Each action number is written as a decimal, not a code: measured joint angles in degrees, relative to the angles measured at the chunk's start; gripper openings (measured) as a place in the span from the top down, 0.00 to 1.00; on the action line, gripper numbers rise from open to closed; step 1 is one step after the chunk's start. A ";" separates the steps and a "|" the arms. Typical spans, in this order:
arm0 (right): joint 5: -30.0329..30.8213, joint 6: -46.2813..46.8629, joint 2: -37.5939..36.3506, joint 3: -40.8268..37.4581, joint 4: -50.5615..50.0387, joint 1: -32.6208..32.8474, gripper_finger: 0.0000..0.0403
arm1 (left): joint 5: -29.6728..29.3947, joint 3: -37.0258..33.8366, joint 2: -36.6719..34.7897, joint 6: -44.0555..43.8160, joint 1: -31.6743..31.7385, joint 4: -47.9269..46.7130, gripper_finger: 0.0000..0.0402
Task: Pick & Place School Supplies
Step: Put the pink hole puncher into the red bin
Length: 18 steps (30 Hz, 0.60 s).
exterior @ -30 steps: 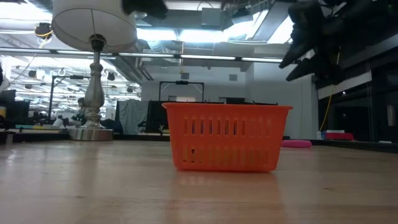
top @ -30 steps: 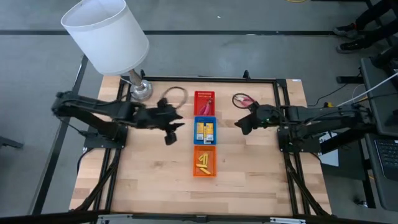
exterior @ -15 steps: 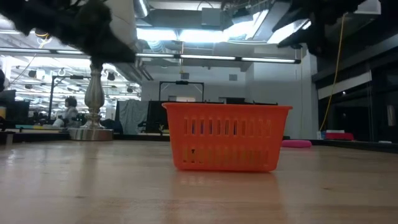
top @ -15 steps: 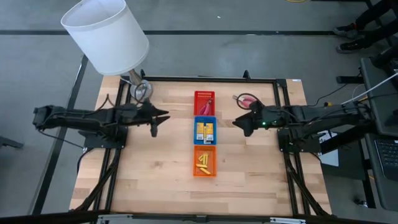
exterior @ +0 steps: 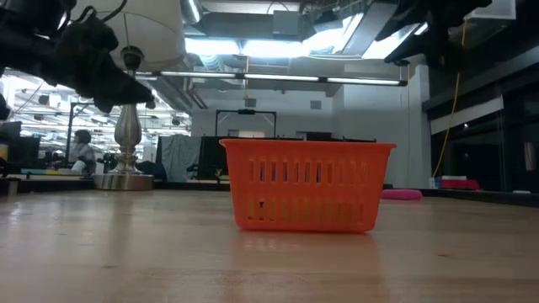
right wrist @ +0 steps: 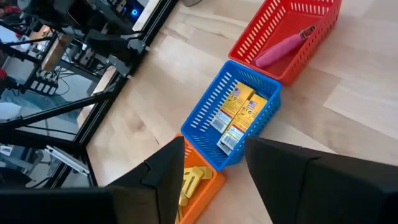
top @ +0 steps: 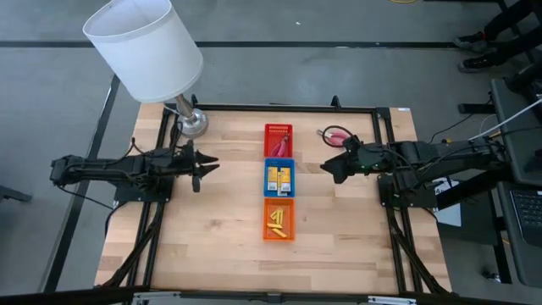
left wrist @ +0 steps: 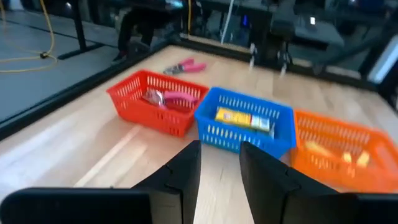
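Three trays stand in a row in the middle of the table. The red tray (top: 278, 134) holds a pink-handled tool (right wrist: 280, 48). Yellow packets (right wrist: 239, 112) lie in the blue tray (top: 280, 176), and yellow sticks (top: 277, 222) in the orange tray (top: 279, 219). A second pink-handled tool (top: 334, 134) lies on the table right of the red tray. My left gripper (top: 199, 163) hangs open left of the trays, raised off the table. My right gripper (top: 332, 167) hangs open right of the blue tray, also raised. Both are empty.
A lamp with a white shade (top: 144, 47) stands on its silver base (top: 191, 123) at the far left corner. In the low view the orange tray (exterior: 307, 185) fills the middle. Bare wood lies near the front edge. A person (exterior: 82, 147) shows far off in the room.
My left gripper has drawn back from beside the blue tray toward the table's left edge, staying raised. The trays and the tools have not moved.
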 joint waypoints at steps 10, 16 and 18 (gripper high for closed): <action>-1.71 -1.88 1.38 0.02 -6.60 0.46 0.57 | -4.52 -0.06 -6.03 -1.19 0.00 -16.63 0.73; -2.70 -8.40 7.52 0.02 -15.77 -3.25 0.57 | -0.79 -0.07 -5.81 -15.63 0.00 -18.28 0.73; -1.52 -11.26 10.06 0.02 -17.95 -5.41 0.57 | 0.71 -0.07 -5.81 -19.45 0.02 -18.56 0.73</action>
